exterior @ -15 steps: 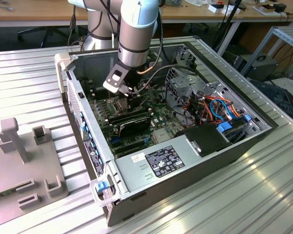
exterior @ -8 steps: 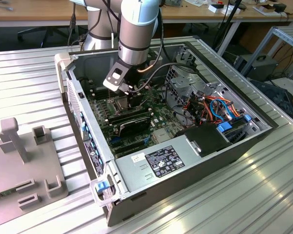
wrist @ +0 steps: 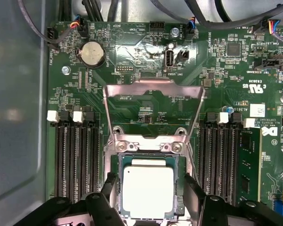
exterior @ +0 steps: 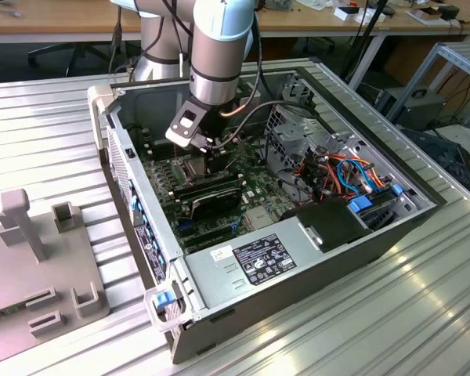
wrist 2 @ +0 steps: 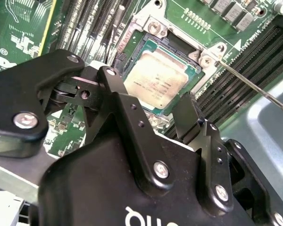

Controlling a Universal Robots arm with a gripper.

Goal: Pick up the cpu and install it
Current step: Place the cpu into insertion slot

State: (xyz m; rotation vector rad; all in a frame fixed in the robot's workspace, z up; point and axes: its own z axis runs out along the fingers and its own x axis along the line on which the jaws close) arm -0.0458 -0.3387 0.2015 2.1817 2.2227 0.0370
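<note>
Exterior view: an open computer case (exterior: 321, 286) lies on a ribbed metal table (exterior: 423, 313). The arm (exterior: 215, 55) reaches down through the open side, with the gripper (exterior: 209, 150) low over the green board (exterior: 251, 184). Room is tight: the side wall (exterior: 129, 168) on the exterior view's left, a tangle of orange and blue cables (exterior: 337, 168) on the right, and the power supply (exterior: 258, 262) nearer the camera. Second wrist view: the black fingers (wrist 2: 186, 110) are spread apart, jaws open, with nothing clamped between them. The cpu (wrist 2: 155, 82) lies flat in its socket (wrist 2: 174, 47) beyond the tips. A thin metal lever (wrist 2: 254, 89) runs off beside the socket. First wrist view: the cpu sits square in the socket with one finger on each side, just beside its edges — whether the pads touch it I cannot tell. Its top is dull silver-grey with faint print and a green rim round it. The hinged metal frame (wrist: 153, 101) stands open past the socket. Rows of black memory slots (wrist: 78, 160) flank the socket on both sides, close to the fingers.
</note>
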